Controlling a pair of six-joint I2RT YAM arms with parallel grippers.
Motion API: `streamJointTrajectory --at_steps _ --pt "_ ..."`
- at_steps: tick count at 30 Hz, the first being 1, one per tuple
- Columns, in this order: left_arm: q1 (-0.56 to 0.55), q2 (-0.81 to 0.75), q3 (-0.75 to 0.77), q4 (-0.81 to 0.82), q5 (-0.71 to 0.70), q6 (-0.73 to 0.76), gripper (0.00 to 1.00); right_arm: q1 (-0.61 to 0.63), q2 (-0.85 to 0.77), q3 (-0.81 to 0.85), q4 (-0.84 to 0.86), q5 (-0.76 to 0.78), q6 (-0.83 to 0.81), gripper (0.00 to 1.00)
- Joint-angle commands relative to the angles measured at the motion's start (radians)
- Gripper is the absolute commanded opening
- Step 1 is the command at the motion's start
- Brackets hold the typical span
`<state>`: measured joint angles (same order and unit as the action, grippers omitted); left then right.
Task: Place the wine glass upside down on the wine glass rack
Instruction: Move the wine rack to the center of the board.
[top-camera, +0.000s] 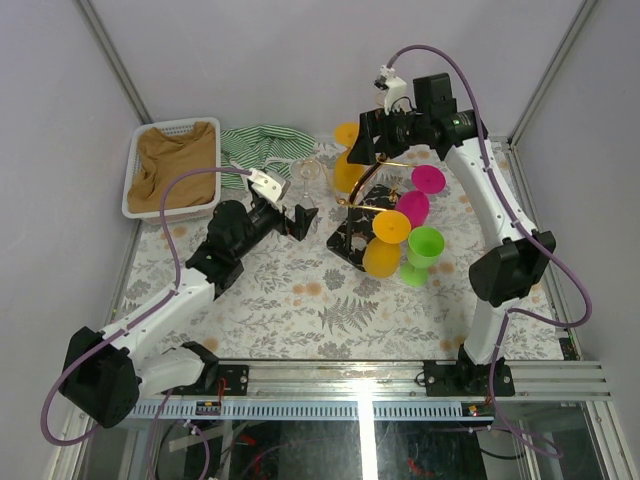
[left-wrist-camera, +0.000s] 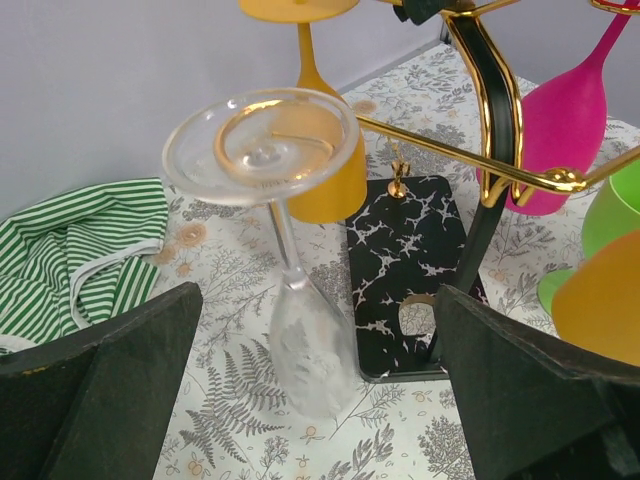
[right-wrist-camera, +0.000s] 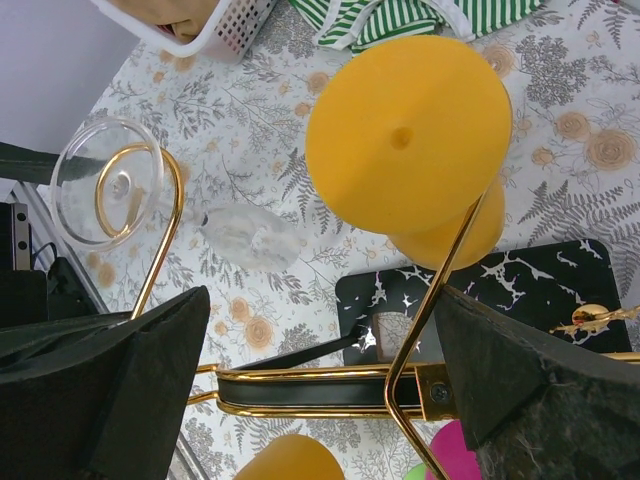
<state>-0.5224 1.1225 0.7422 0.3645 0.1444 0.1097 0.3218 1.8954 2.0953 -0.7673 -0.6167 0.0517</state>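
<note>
1. Gold wire of the wine glass rack curls round under the foot of the clear wine glass. The wine glass hangs foot up and bowl down, just beside the rack's black base.
2. The left gripper is spread wide, with a finger on either side of the wine glass, touching nothing.
3. The right gripper hovers over the top of the rack, likewise released and empty.
4. Coloured glasses in orange, pink and green hang on the other arms.
5. The placing looks done, and only drawing both arms away without knocking the rack seems left.
6. Whether the bowl touches the surface cannot be told.
</note>
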Motion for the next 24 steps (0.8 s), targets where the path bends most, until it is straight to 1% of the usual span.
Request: streamJointTrajectory --at_steps 1,7,13,19,22,24 --pt "0.005 -0.009 0.043 0.050 -0.023 0.025 1.00 0.060 -0.035 -0.016 -0.112 -0.115 0.043 1.00" --pt "0.005 -0.011 0.055 0.044 -0.029 0.029 1.00 0.094 -0.031 -0.008 -0.113 -0.135 0.040 1.00" --pt "0.006 -0.075 0.101 -0.018 -0.013 0.026 1.00 0.108 -0.043 -0.042 -0.119 -0.128 0.025 1.00" --pt "0.006 -0.154 0.160 -0.163 0.101 0.032 1.00 0.114 -0.048 -0.068 -0.119 -0.127 0.020 1.00" --pt "0.005 -0.191 0.164 -0.230 0.163 0.047 1.00 0.118 -0.056 -0.089 -0.115 -0.127 0.017 1.00" --pt "0.007 -0.213 0.157 -0.243 0.178 0.048 1.00 0.122 -0.065 -0.112 -0.109 -0.127 0.013 1.00"
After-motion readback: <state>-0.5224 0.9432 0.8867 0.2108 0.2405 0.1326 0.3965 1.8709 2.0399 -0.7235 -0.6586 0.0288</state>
